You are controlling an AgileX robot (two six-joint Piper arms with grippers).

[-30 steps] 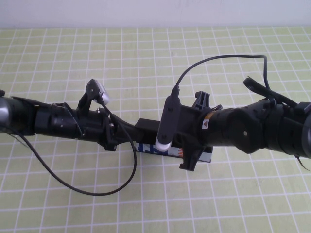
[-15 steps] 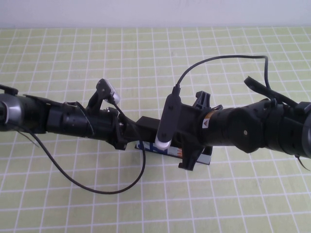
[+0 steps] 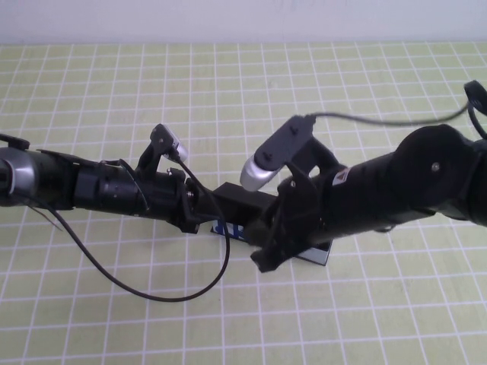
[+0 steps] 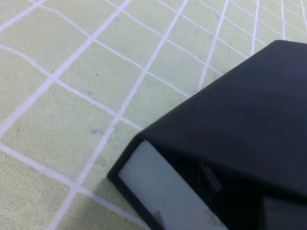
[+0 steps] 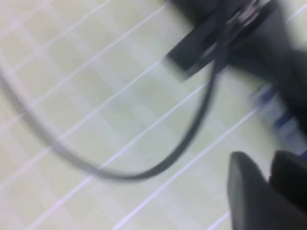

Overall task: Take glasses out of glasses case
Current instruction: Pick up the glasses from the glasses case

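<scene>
The glasses case [image 3: 237,199] is a black box with a blue and white printed front, lying mid-table and mostly covered by both arms. My left gripper [image 3: 199,214] is at the case's left end, against it. The left wrist view shows the case's black top [image 4: 249,110] close up, with a white face [image 4: 158,184] under its edge. My right gripper [image 3: 266,257] hangs tilted over the case's front side; in the right wrist view [image 5: 266,165] its two dark fingers stand close together with nothing between them. The glasses are hidden.
Green tablecloth with a white grid [image 3: 114,84] covers the table. The left arm's black cable [image 3: 163,296] loops onto the cloth in front of the case and shows in the right wrist view [image 5: 144,172]. A white wall runs along the back.
My left arm shifted slightly at the case's left end, then stayed. My right arm rolled and swung, its wrist camera tipping up and left and its gripper rising.
</scene>
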